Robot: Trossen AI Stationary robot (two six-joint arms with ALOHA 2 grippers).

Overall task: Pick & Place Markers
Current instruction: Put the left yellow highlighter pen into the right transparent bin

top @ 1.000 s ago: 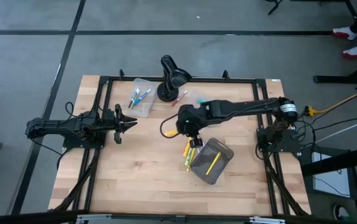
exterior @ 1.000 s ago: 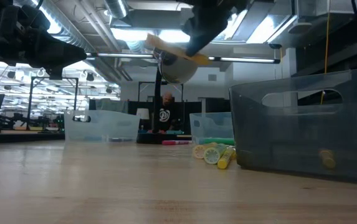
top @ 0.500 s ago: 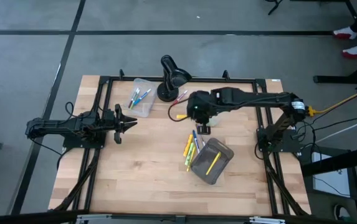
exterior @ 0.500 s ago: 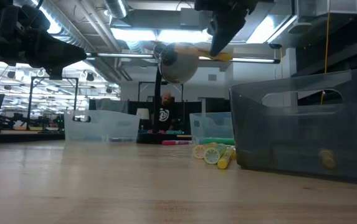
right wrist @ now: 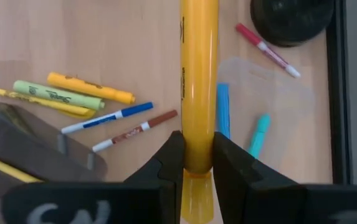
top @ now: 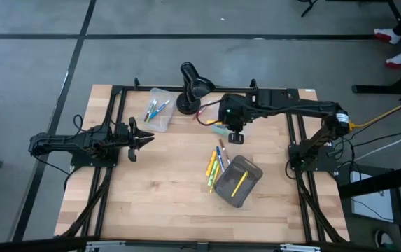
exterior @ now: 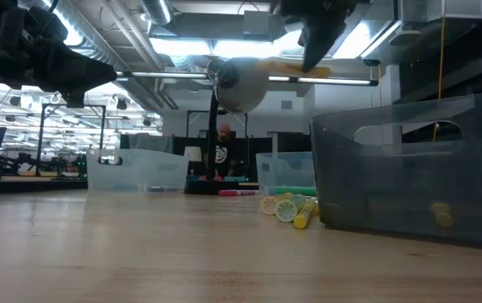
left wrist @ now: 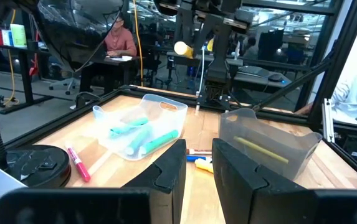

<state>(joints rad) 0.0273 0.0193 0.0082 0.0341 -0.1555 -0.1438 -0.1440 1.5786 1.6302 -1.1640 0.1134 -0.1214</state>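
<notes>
Jaws of right gripper (right wrist: 197, 163) clamped across yellow marker (right wrist: 198, 81) — long axis runs straight out past fingertips, directly over clear tray (right wrist: 271, 93) holding two blue markers. Left gripper (top: 146, 137) far off at desk's left edge, jaws narrowly parted, empty.

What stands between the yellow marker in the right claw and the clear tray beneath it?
Nothing visible does. The right claw holds the yellow marker in the air over the clear tray's edge. The lamp base sits off to one side.
</notes>
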